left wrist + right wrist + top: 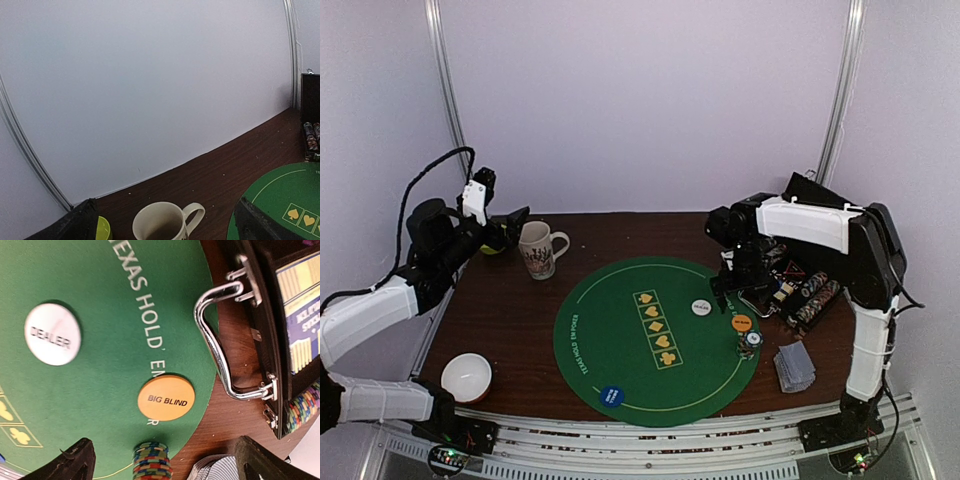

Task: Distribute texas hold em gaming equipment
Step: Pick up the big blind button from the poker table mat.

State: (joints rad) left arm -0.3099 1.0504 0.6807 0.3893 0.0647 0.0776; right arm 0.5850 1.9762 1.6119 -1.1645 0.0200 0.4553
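On the round green mat [620, 330] lie a white DEALER button [700, 307] [52, 334], an orange BIG BLIND button [741, 323] [165, 398] and a blue button [611, 396]. A short stack of striped chips [750, 343] [151, 460] stands at the mat's right edge. A deck of grey-blue-backed cards [795, 366] [215, 467] lies on the wood beside it. My right gripper [725, 290] [165, 441] hovers open over the orange button and the chip stack, holding nothing. My left gripper [505, 228] [167, 210] is open at the back left, above the mug.
An open black case [800, 290] [270, 330] with rows of chips and a chrome handle sits right of the mat. A patterned white mug [538, 248] [162, 222] and a green bowl [492, 243] [102, 227] stand at the back left. A white bowl [467, 376] sits front left.
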